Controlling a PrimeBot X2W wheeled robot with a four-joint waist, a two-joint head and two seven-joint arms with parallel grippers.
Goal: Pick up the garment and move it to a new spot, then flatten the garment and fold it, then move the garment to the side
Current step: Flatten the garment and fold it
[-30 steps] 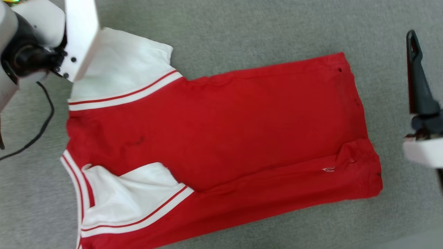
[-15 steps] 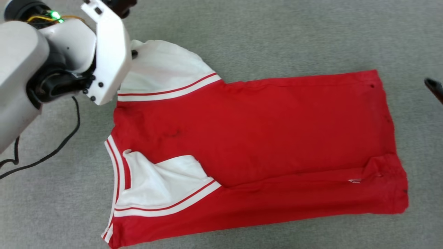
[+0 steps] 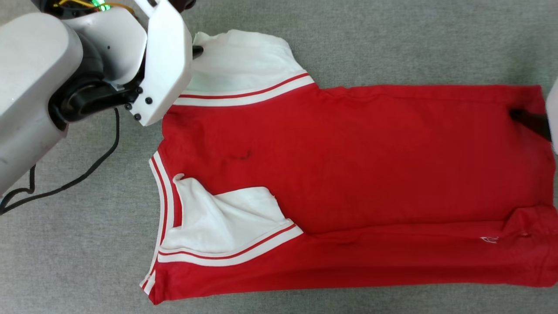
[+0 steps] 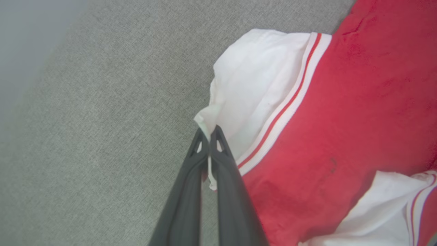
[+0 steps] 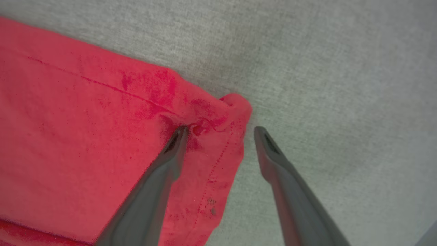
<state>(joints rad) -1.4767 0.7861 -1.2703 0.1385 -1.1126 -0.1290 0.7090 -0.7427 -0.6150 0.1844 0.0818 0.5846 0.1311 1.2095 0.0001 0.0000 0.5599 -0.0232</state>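
Note:
The garment [image 3: 348, 165], a red T-shirt with white sleeves and striped trim, lies spread on a grey carpet-like surface, collar to the left and hem to the right. My left gripper [image 4: 209, 135] is shut on the edge of the far white sleeve [image 4: 252, 78], lifting it slightly. In the head view that gripper [image 3: 196, 51] is mostly hidden behind its white wrist. My right gripper [image 5: 220, 131] is open and straddles the far hem corner [image 5: 235, 106]. One of its fingertips [image 5: 180, 133] presses on red fabric, the other rests over the grey surface. The near sleeve [image 3: 222, 222] lies folded inward over the chest.
A black cable [image 3: 87, 170] trails from my left arm over the grey surface [image 3: 392, 39] to the left of the collar. My pale left forearm [image 3: 35, 87] stands over the upper left corner. Bare grey surface surrounds the shirt.
The head camera has shifted, so the shirt sits further right and more level. My right gripper has come from beside the shirt onto its far hem corner. My left gripper stays shut.

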